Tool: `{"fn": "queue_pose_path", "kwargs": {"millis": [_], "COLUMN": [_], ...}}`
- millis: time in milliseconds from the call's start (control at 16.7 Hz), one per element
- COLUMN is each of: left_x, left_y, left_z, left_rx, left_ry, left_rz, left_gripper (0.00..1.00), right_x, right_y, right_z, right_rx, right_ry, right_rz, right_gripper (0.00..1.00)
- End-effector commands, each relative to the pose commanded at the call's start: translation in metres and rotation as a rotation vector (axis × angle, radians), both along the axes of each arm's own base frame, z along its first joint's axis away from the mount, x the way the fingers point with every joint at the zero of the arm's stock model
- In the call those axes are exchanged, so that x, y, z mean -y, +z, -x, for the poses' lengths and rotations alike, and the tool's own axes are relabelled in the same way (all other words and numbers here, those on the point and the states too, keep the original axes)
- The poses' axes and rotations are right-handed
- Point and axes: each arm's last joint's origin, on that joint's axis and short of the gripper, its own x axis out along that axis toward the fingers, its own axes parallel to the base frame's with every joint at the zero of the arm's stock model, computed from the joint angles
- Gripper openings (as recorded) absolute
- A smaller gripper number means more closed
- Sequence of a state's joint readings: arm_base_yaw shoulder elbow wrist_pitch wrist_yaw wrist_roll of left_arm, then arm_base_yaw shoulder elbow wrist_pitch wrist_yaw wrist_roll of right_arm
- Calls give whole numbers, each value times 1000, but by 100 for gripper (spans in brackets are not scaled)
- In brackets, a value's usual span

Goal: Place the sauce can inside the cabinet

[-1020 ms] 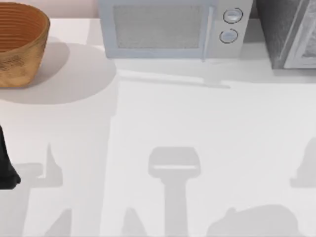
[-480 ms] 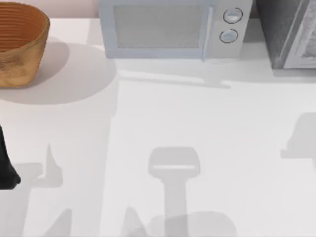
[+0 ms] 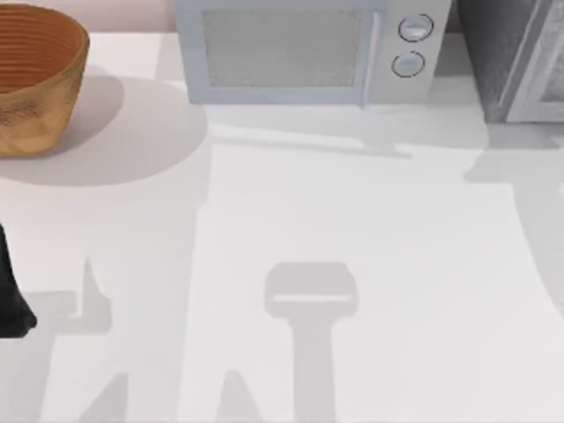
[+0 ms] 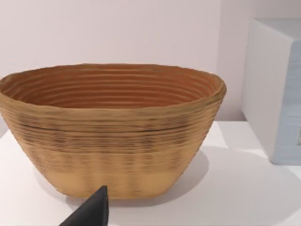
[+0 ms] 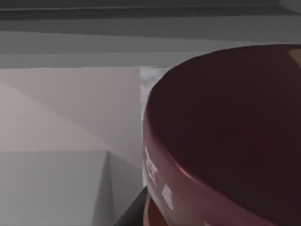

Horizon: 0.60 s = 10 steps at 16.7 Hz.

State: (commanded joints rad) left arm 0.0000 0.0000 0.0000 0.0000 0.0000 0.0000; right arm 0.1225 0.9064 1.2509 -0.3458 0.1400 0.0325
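Observation:
The sauce can (image 5: pixel 225 136) looms very close in the right wrist view, showing its dark maroon top and a little of its label. A dark finger (image 5: pixel 128 214) of my right gripper lies against its side, and the gripper is shut on it. Behind the can are grey panels and a strip of speckled grey (image 5: pixel 151 77). The cabinet (image 3: pixel 498 53), dark grey and speckled with a pale framed door (image 3: pixel 548 79), stands at the table's back right corner. The right arm's shadow falls on the table just in front of it. My left arm (image 3: pixel 11 304) is parked at the left edge, gripper open.
A white microwave (image 3: pixel 300 53) with two round knobs stands at the back middle, left of the cabinet. A woven brown basket (image 3: pixel 35 79) sits at the back left, also seen in the left wrist view as the basket (image 4: pixel 113 127) behind a dark fingertip (image 4: pixel 91 212).
The right arm's shadow has slid from the table's front right toward the back right, up to the cabinet. The left arm has not moved.

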Motion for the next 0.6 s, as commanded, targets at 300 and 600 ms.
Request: {"fn": "queue_pose_path", "kwargs": {"millis": [300, 600], "left_x": [0, 0], "left_y": [0, 0], "left_z": [0, 0], "left_rx": [0, 0], "left_ry": [0, 0], "left_rz": [0, 0], "left_gripper": [100, 100], "right_x": [-16, -27], "right_y": [63, 82], "right_z": [-44, -73], "right_rx": [12, 0], "right_ry": [9, 16], "right_rz": [5, 18], "right_gripper": [0, 0]}}
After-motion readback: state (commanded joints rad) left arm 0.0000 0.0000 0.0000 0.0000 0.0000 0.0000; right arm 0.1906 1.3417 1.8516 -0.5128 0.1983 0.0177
